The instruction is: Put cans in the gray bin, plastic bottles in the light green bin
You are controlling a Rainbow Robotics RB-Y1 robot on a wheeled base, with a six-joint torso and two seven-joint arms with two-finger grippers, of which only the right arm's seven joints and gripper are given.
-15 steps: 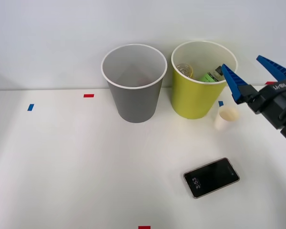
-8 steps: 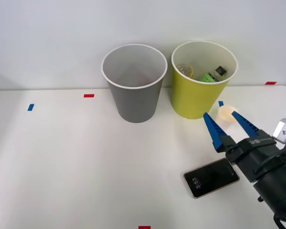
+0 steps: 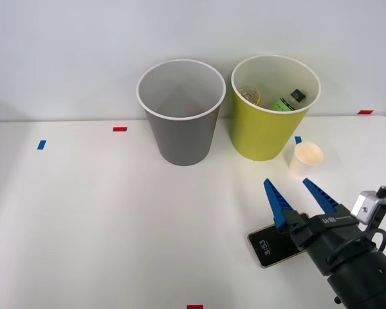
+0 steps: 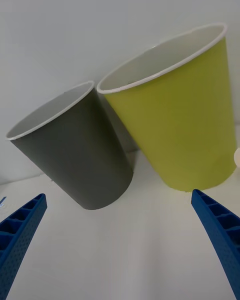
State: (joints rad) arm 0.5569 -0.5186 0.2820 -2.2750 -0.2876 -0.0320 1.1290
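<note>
Right gripper (image 3: 297,193) spread open and empty above the phone (image 3: 278,242), plastic bottles (image 3: 289,100) lying inside the light green bin (image 3: 270,135), gray bin (image 3: 183,138) just beside it, paper cup (image 3: 305,158) near the green bin.

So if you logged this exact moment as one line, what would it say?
right pincer: open, empty, above phone | plastic bottles: in light green bin | gray bin: no cans seen

Bright, even, soft light on the white table (image 3: 83,219) (faint shadows, no glare), both views sharp.
</note>
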